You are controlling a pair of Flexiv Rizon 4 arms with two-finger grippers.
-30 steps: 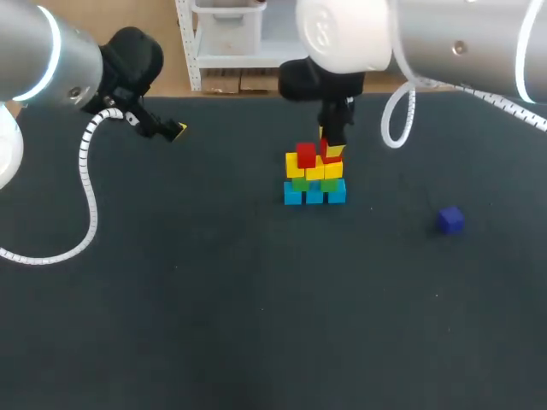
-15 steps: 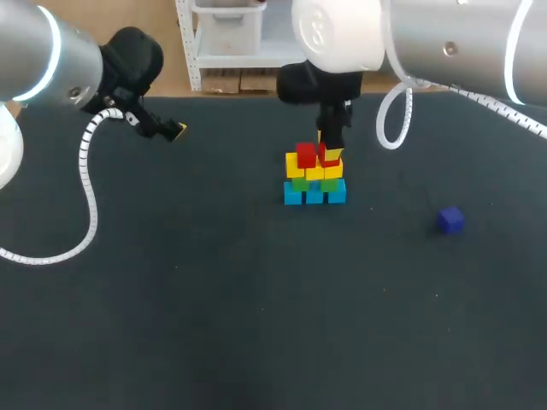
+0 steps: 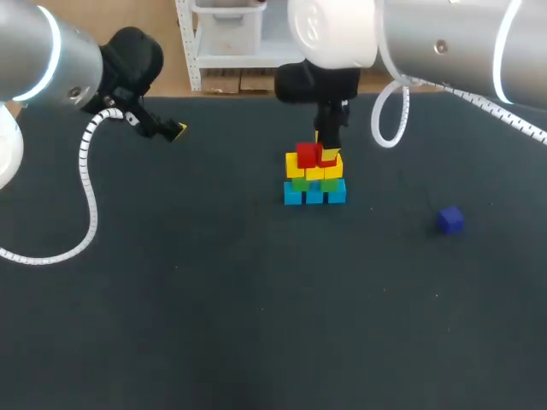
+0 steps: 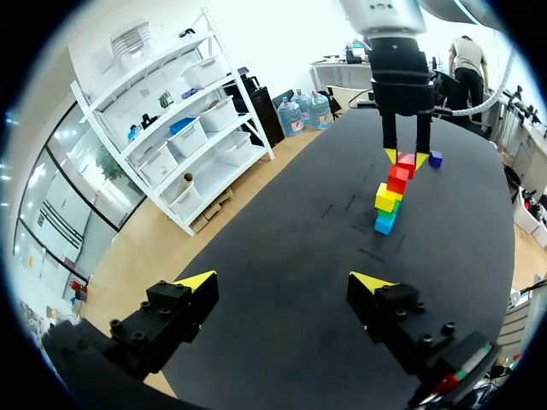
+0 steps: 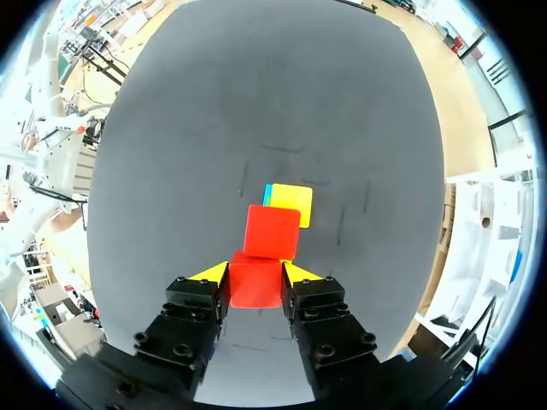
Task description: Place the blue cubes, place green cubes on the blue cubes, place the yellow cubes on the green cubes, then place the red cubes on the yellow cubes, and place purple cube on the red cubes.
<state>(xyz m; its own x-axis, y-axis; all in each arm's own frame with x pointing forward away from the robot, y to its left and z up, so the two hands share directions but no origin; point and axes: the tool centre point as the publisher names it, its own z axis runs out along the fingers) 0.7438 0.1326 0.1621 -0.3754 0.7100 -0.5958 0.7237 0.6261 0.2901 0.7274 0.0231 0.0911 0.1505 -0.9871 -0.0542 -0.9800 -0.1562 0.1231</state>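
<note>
On dark table, cube stack.

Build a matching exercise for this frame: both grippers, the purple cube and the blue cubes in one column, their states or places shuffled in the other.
Column one
1. left gripper
2. right gripper
3. purple cube
4. blue cubes

Column two
A. bottom row of the stack
B. open, holding nothing
C. lying alone, apart from the stack
D. shut on a red cube at the top of the stack

Pairs: 1-B; 2-D; 3-C; 4-A
</note>
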